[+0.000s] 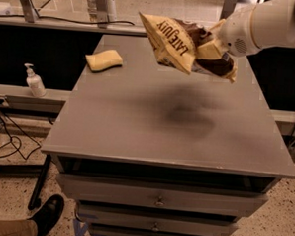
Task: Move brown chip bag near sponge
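Brown chip bag hangs in the air at upper centre of frame, pinched at its right end by the gripper; the sponge lies upper left on the table, well apart. Risk: the crinkly bag slips from the pinch, or swings into the sponge at set-down and shoves it off the edge.

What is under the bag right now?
The bag hangs in the air, clamped by the pincer at its right end. Under it: only table and its shadow. The sponge lies apart, far left. The table's far right behind the bag is covered.
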